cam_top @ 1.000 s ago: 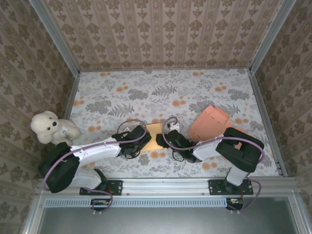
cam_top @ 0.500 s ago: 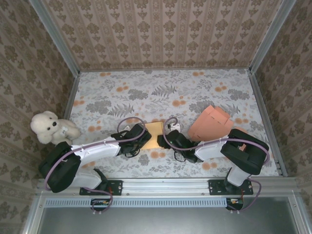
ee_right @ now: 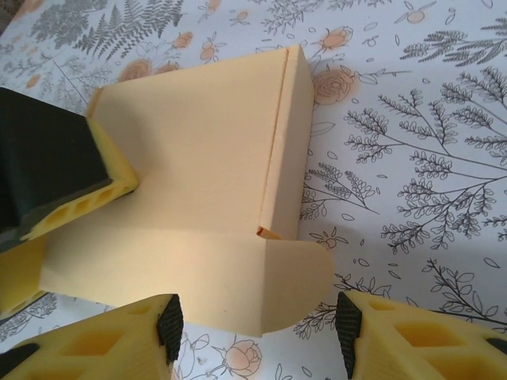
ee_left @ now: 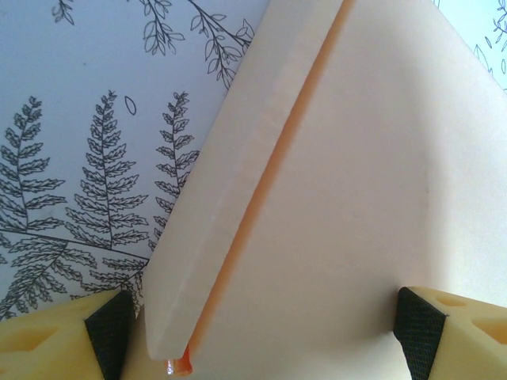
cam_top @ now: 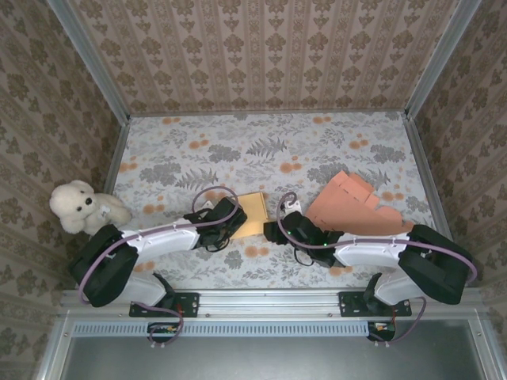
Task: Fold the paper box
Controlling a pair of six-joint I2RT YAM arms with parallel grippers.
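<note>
The paper box is pale yellow card, partly folded, lying on the flowered table between both arms. My left gripper meets it from the left. In the left wrist view the box spans nearly the whole gap of the wide-open left gripper, and runs on past the right pad. My right gripper is at the box's right side. In the right wrist view the box has a rounded flap sticking out between the fingers of the open right gripper, clear of both pads.
A flat orange cardboard cut-out lies right of the box, partly under the right arm. A white teddy bear sits at the left wall. Patterned walls close in the table on three sides.
The right arm has swung higher and to the right, uncovering more of the orange cardboard, and its jaws have widened slightly. The box has shifted a little away from the arms. The left gripper has barely moved.
</note>
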